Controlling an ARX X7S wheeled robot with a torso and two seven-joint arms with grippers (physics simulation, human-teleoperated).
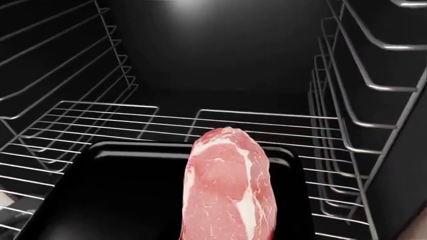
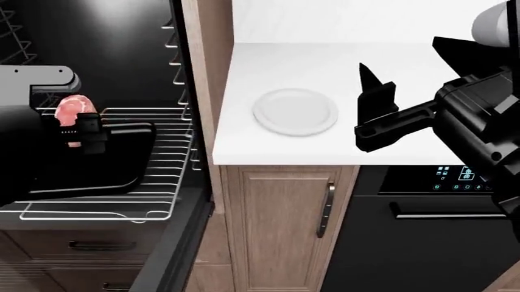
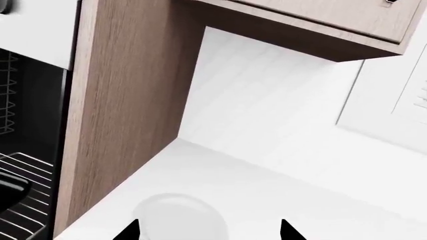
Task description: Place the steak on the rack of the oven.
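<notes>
The oven (image 2: 97, 36) is standing open at the left of the head view, its black inside lined with silver side rails (image 1: 60, 60), a wood surround (image 2: 203, 73) framing it. Beside it the white table (image 2: 390, 146) is running along a white wall, with a wood cupboard door (image 2: 281, 225) and a second black oven (image 2: 430, 243) with a blue display below. Inside the open oven the rack (image 2: 167, 182) is lying across the rails and carrying a black tray (image 1: 113, 195).

The left hand (image 2: 81, 131) is reaching into the oven and gripping the steak (image 1: 228, 187), which is hanging above the tray, not touching the rack. A round white plate (image 2: 295, 112) is sitting on the table, near the oven-side edge. The right hand (image 2: 375, 100) is hovering over the table just beside the plate, fingers spread and holding nothing.
</notes>
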